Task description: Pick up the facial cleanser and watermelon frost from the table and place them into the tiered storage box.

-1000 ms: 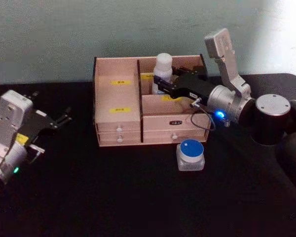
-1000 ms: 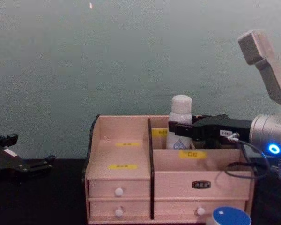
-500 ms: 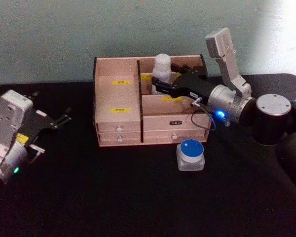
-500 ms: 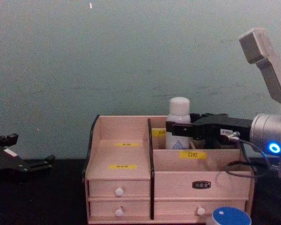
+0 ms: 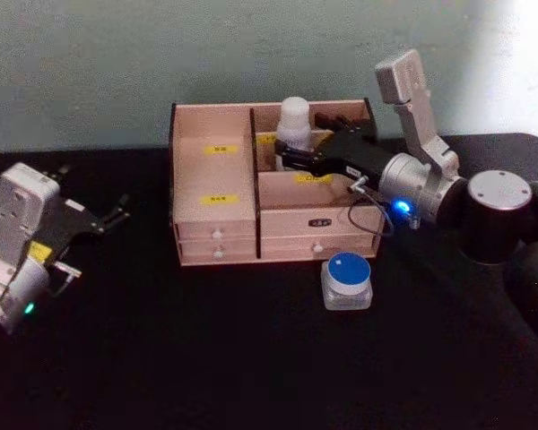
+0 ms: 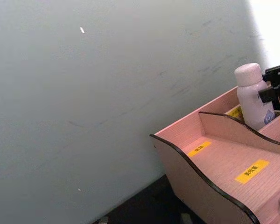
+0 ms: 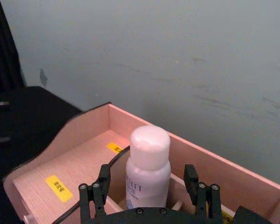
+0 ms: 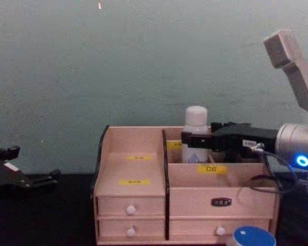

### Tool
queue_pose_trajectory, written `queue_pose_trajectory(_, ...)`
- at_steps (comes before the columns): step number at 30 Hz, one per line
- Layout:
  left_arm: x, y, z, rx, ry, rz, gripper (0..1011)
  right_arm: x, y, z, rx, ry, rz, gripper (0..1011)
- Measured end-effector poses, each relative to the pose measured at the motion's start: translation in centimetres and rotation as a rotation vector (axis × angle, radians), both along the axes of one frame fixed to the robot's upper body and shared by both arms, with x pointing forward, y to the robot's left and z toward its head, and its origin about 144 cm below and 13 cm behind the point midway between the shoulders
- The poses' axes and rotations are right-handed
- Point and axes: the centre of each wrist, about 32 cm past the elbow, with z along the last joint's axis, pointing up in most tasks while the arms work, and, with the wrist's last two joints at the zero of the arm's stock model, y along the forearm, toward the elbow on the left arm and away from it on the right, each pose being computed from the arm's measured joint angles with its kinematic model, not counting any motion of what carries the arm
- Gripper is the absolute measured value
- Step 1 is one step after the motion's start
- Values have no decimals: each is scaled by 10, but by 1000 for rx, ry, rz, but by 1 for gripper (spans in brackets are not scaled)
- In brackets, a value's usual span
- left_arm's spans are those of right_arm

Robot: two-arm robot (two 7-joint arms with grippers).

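Left gripper (image 5: 92, 193): parked low over the black table (image 5: 206, 358), well left of the work, jaws spread and holding nothing.
Light wooden tiered storage box (image 5: 211, 134): against the wall, stepped compartments facing me.
Tall white facial cleanser bottle (image 5: 295, 121): upright in the rear compartment, just right of the dark divider, so it looks delivered.
Right gripper (image 7: 148, 189): mine, reaching over the box, jaws wide either side of the bottle with a gap on each side, gripping nothing.
Blue-lidded clear watermelon frost jar (image 5: 347, 279): on the table just in front of the box's right drawers, not yet collected.
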Motion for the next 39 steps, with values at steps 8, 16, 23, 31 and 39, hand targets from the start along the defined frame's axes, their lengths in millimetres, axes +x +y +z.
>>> queue_pose_trajectory(8,0,0,0,0,0,0,1001,-22,-12,7,3,-20,6,1000)
queue_pose_trajectory(16,0,0,0,0,0,0,1001,-56,-28,4,0,-24,24,1000)
queue_pose_trajectory(23,0,0,0,0,0,0,1001,-91,-41,-4,-6,-4,39,1000)
queue_pose_trajectory(31,0,0,0,0,0,0,1001,-126,-55,-10,-32,33,44,1000)
queue_pose_trajectory(39,0,0,0,0,0,0,1001,-150,-62,-19,-96,125,36,1000)
